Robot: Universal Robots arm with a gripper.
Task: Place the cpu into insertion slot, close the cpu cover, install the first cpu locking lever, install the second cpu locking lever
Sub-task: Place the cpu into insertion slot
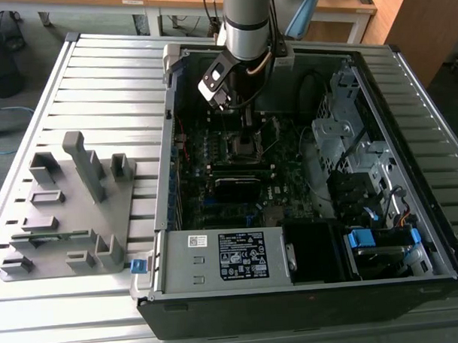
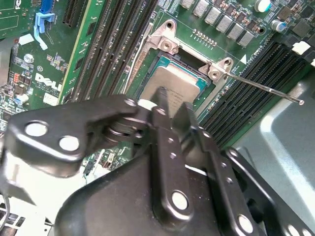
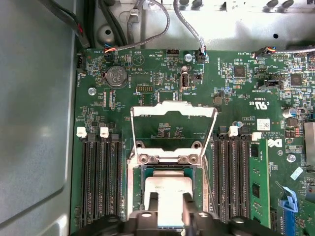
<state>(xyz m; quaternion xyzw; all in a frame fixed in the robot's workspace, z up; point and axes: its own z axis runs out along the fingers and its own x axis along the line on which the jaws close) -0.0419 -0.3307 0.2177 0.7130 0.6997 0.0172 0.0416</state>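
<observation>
The cpu [image 3: 170,184], a silver-grey square, lies flat in the insertion slot [image 3: 136,183] of the green motherboard [image 3: 147,73]; the second wrist view has the cpu [image 2: 179,81] beyond my fingertips. The cpu cover [image 3: 172,109], a thin silvery frame with a window, stands swung up from its hinge. A thin locking lever [image 2: 268,90] sticks out sideways from the socket corner. My gripper [image 3: 170,197] [image 2: 173,102] hangs just over the chip's near edge, its black fingers [image 2: 162,101] slightly apart with nothing between them. In the exterior view my gripper [image 1: 246,135] reaches down into the open computer case.
Black memory slots [image 3: 101,172] flank the socket on both sides. The case wall [image 3: 34,123] rises close by. In the exterior view, a power supply [image 1: 224,258] sits at the case front, a drive cage [image 1: 348,137] on the right, and a grey fixture [image 1: 65,215] on the left.
</observation>
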